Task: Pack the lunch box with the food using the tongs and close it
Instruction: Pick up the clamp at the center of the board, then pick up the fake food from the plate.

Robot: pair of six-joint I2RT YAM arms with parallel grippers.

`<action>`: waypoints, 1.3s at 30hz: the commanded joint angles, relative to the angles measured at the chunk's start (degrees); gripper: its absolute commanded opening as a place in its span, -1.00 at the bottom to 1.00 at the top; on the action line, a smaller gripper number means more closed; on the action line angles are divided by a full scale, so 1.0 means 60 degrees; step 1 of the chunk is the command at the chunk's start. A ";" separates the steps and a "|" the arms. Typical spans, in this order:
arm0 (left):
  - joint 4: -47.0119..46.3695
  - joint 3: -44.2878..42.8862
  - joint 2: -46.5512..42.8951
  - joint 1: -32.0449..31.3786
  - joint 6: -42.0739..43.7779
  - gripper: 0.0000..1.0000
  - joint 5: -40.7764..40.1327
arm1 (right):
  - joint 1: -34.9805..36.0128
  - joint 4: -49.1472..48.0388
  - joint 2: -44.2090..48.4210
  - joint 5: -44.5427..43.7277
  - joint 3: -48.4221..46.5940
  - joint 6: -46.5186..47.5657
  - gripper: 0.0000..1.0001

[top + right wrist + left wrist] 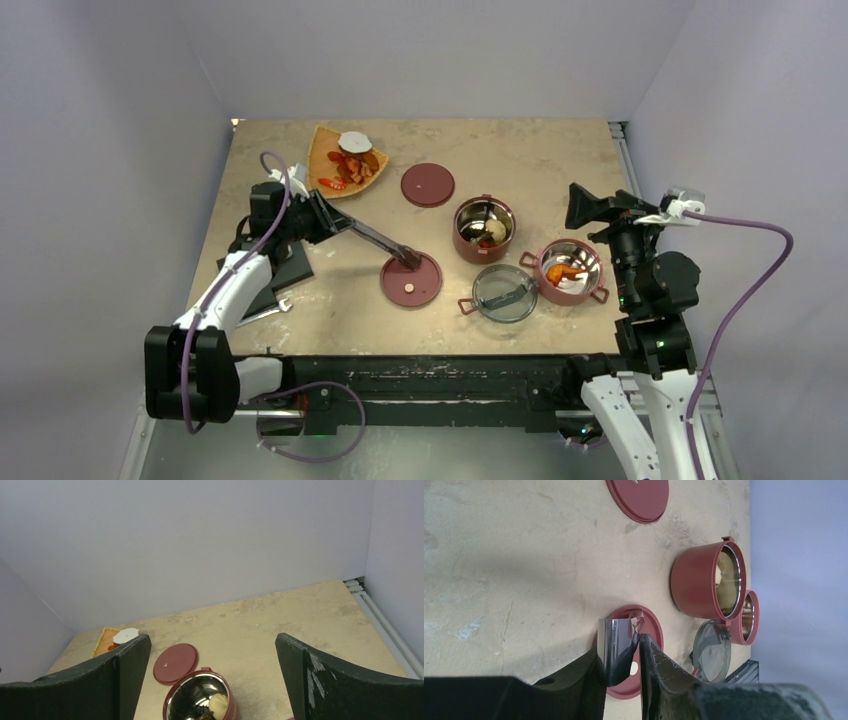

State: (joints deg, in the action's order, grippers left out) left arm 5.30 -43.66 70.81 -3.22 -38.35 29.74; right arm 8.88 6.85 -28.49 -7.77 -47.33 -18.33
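**On the counter, tongs over a red lid**

Near the left side of the counter (300,335), the left jaws squeeze the tongs (375,240) by their back end. The tongs reach out to the right. Their tips sit over a flat red lid (428,284). A small white spot (407,288) shows on that lid, and I cannot tell what it is.

The lunch box lies in pieces. One red bowl (472,250) stands just right of the tongs' tips, with a pale bit and some dark bits inside. A second red bowl (575,297) stands farther right and holds an orange piece (563,271). The smoky clear lid (504,292) lies flat between the near red lid and the second bowl, just beside that bowl. Another red lid (427,185) lies farther back.

Most of the food (345,170) is on the orange tray (322,145) at the back left, behind the left arm. A round white slice (355,142) sits on top of it.

A black block (290,268) and a small silver wrench (262,315) lie under the left arm.

The right jaws stand wide apart, up above the right edge of the counter, near the second bowl.
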 commanded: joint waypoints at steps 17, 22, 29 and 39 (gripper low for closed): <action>-0.1351 -0.1083 -0.1495 0.0499 -0.0501 -0.54 -0.3343 | -0.0002 -0.0358 -0.0219 0.0648 -0.0113 0.0345 0.97; -0.2931 -0.0986 -0.0594 0.1383 -0.1652 -0.55 -0.2827 | -0.0001 -0.0326 -0.0276 0.0636 -0.0188 0.0344 0.97; -0.4423 -0.0611 0.0228 0.2038 -0.2845 -0.56 -0.2986 | -0.0001 -0.0292 -0.0329 0.0563 -0.0241 0.0345 0.98; -0.5279 0.0012 0.0698 0.2134 -0.3431 -0.50 -0.4144 | -0.0001 -0.0303 -0.0470 0.0577 -0.0256 0.0357 0.98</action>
State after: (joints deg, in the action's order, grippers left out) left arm -20.21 -44.49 74.43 8.99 -56.38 8.21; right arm 8.88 6.42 -30.96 -4.80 -47.33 -16.84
